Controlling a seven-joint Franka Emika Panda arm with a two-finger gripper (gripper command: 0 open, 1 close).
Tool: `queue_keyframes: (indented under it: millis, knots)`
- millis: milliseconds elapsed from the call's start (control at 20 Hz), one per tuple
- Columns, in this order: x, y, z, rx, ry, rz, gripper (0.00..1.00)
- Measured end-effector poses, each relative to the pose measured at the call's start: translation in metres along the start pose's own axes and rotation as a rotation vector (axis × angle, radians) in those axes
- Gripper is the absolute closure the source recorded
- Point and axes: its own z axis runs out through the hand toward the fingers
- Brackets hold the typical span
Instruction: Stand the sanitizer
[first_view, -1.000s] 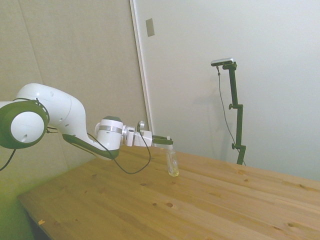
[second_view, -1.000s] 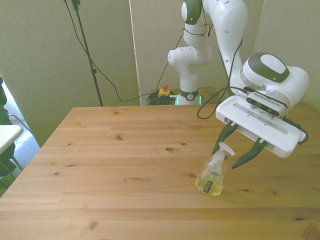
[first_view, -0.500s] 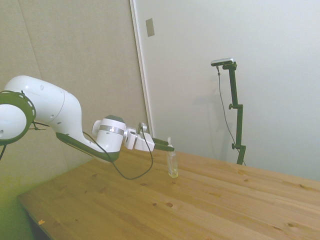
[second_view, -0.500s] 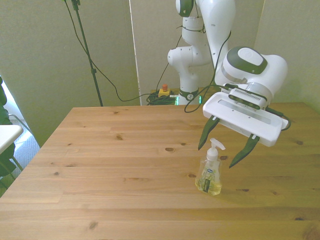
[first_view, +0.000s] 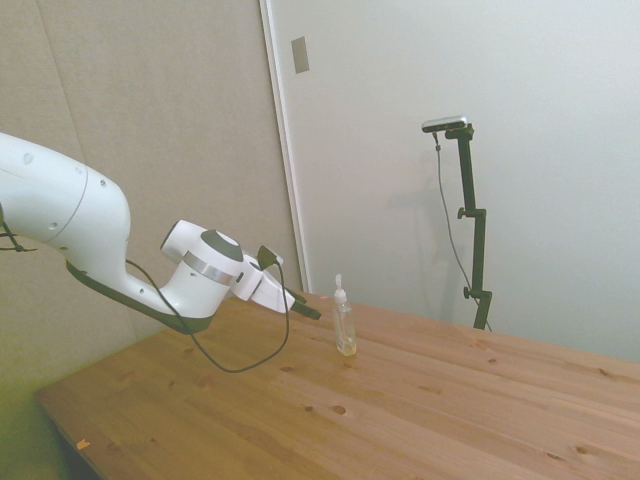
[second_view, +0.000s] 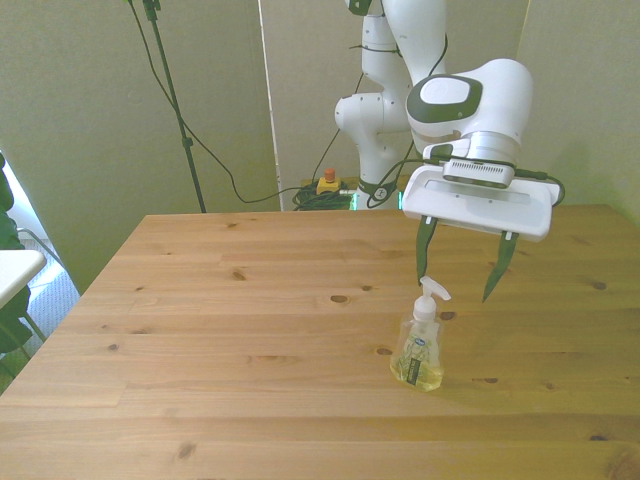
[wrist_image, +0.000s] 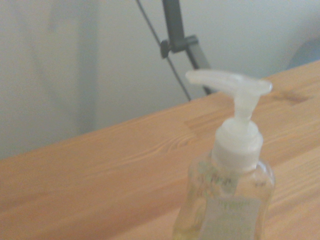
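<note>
The gripper (second_view: 461, 278) was observed spread wide, holding nothing, right of centre in the front view. The sanitizer (second_view: 420, 346) was found upright on the table (second_view: 220, 330), just below it.

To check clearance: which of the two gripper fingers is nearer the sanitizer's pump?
The finger on the front view's left: there its tip shows right beside the sanitizer's pump head, while the other finger stands well aside.

The white arm holds its gripper up in the air.
The arm (first_view: 70, 235) comes in from the side view's left and bends down. The gripper (second_view: 461, 272) has its two dark fingers (second_view: 424, 252) spread wide, pointing down, holding nothing.
</note>
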Motion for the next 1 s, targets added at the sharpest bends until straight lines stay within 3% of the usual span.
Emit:
queue_keyframes:
  millis: [300, 650, 800, 1000]
  knots:
    - [-0.027, 0.033, -0.005, -0.087, -0.191, -0.134, 0.0]
    - [-0.056, 0.03, -0.044, -0.136, -0.404, -0.264, 0.0]
    - [-0.049, 0.025, -0.073, -0.166, -0.502, -0.335, 0.0]
    - [-0.003, 0.038, -0.101, -0.182, -0.633, -0.442, 0.0]
